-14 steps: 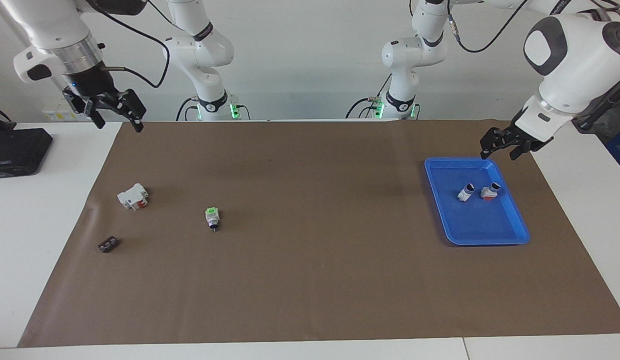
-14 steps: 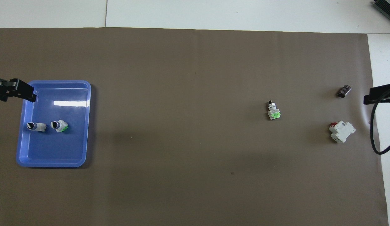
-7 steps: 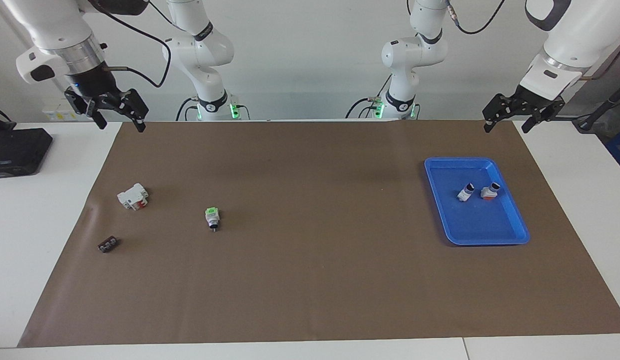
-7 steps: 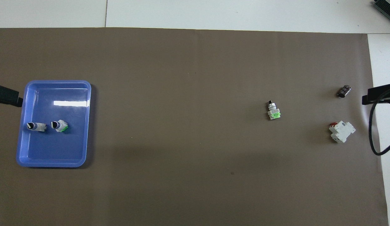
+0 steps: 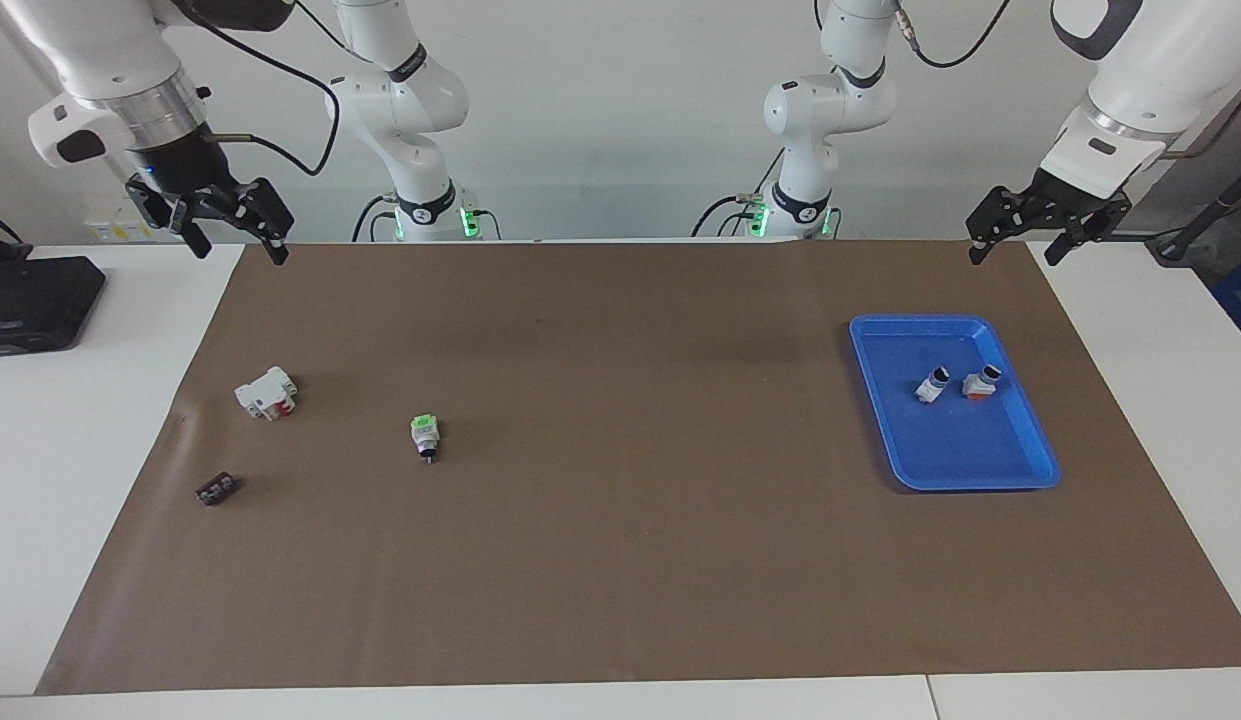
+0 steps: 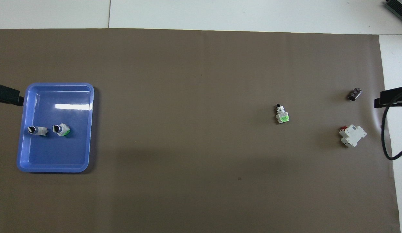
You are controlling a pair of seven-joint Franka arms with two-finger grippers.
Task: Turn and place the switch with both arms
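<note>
Both grippers hang raised with fingers spread, holding nothing. The left gripper [image 5: 1016, 240] is over the mat's edge near the blue tray [image 5: 1020, 470]; the right gripper [image 5: 235, 235] is over the mat's opposite edge. The switch [image 5: 424, 436] lies on the mat, well apart from both, closer to the right one.

White table [image 5: 40, 450] under a brown mat [image 5: 620, 540]: blue tray [image 5: 980, 465] at three o'clock, green-ended switch [image 5: 424, 436], white block [image 5: 266, 392] and small dark part [image 5: 215, 489] around nine.
</note>
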